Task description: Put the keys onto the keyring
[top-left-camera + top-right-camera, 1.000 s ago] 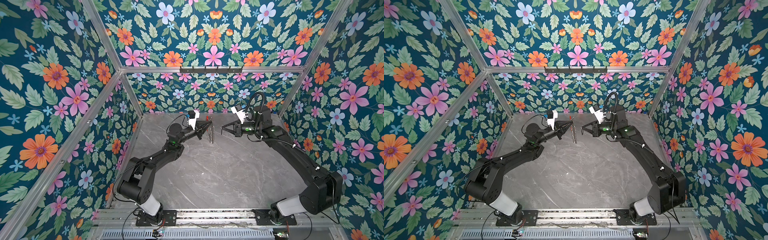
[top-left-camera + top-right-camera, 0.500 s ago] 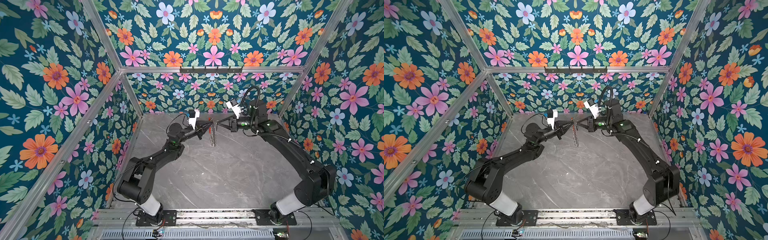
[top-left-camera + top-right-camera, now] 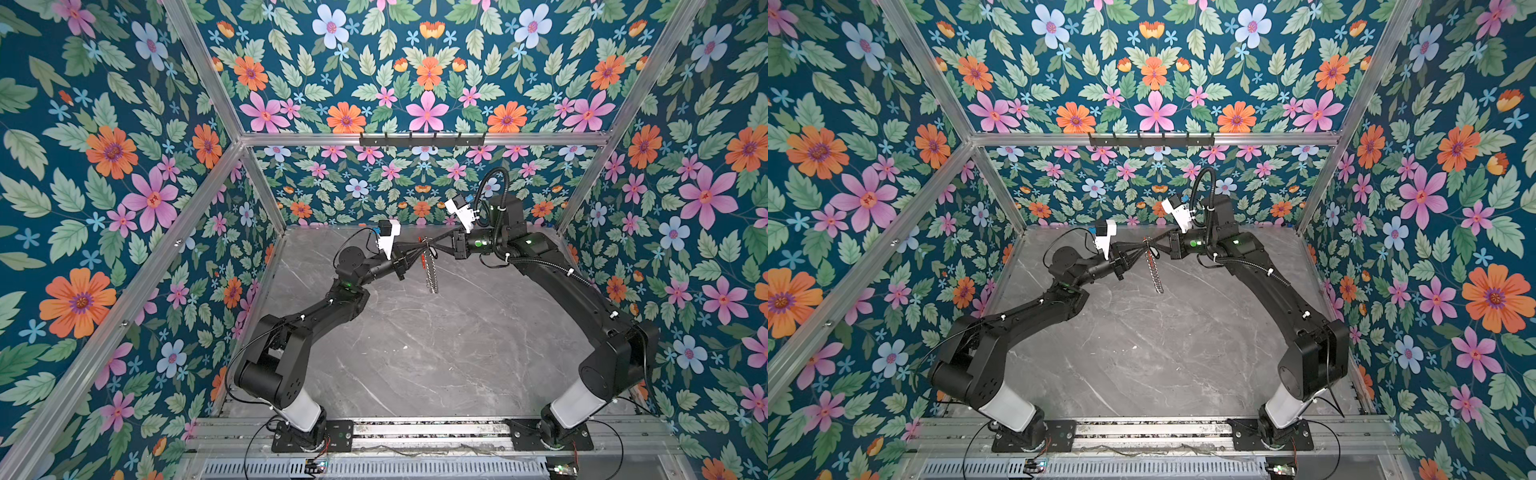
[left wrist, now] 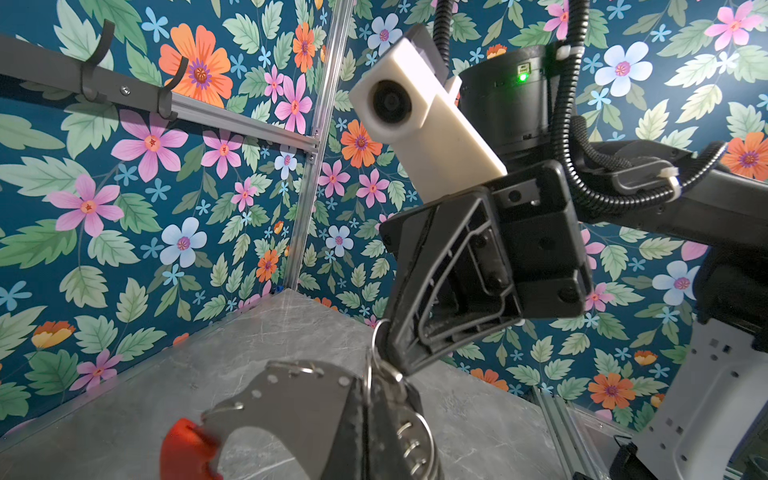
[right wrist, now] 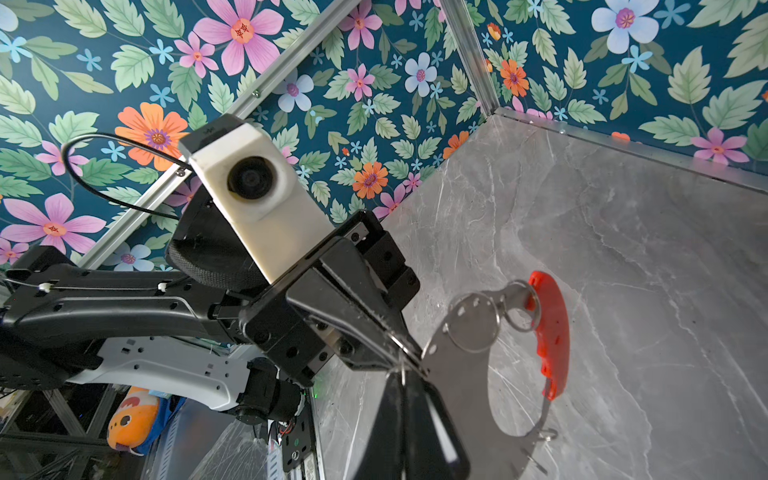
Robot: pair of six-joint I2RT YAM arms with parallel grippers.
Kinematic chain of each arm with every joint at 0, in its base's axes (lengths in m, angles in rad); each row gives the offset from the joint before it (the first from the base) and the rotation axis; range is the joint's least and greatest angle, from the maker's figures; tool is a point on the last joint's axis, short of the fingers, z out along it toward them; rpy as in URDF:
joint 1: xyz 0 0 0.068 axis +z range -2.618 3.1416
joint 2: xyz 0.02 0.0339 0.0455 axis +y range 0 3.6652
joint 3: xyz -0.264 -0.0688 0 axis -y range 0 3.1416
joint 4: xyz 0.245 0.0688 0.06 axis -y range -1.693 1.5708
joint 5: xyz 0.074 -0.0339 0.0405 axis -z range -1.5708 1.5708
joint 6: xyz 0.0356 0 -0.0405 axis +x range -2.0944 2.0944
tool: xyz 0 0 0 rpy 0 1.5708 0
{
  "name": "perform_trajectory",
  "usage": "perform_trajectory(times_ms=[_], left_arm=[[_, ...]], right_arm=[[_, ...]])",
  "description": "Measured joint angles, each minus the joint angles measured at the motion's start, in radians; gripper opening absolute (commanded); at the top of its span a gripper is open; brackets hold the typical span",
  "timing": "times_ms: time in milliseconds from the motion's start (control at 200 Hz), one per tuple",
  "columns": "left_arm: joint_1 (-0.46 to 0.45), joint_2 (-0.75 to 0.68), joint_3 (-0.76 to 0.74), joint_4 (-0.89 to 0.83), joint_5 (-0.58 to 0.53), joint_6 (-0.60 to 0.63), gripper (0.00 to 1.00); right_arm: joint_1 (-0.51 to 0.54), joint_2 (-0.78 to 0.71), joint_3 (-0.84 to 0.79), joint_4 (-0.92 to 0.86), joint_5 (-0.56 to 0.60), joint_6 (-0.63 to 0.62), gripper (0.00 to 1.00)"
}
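Note:
The keyring (image 3: 430, 272) hangs edge-on above the back of the table, and it shows in the other top view too (image 3: 1154, 270). It is a flat silver crescent (image 4: 291, 399) fringed with small loops, with a red bar (image 5: 550, 332) along one arc. My left gripper (image 4: 365, 386) is shut on its plate. My right gripper (image 5: 402, 382) is shut on the keys (image 5: 440, 432), a glossy black fob mostly hidden by the fingers. The fob's silver loop (image 4: 376, 336) sticks out at the right gripper's tip (image 4: 392, 361) and touches the keyring's edge. The two tips meet (image 3: 429, 249).
A grey marble table (image 3: 415, 353) lies under both arms. Floral walls with aluminium posts close in the back and sides. A black hook rail (image 3: 422, 139) runs along the back wall. An orange plush toy (image 5: 133, 419) lies outside the cell.
My right gripper has swung left and closed the gap to the keyring, so its tip now meets the left gripper's. The left gripper and the keyring have stayed nearly still.

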Motion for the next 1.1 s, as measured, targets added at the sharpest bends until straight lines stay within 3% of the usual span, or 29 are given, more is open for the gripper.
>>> perform_trajectory(times_ms=[575, 1100], left_arm=[[0.003, -0.015, -0.024, -0.028, -0.02, 0.035, 0.0], [0.003, -0.018, -0.066, 0.119, -0.019, 0.064, 0.0]], right_arm=[[0.0, 0.043, 0.006, 0.003, 0.021, 0.037, 0.0], [-0.012, 0.023, -0.04, 0.019, -0.051, 0.063, 0.0]])
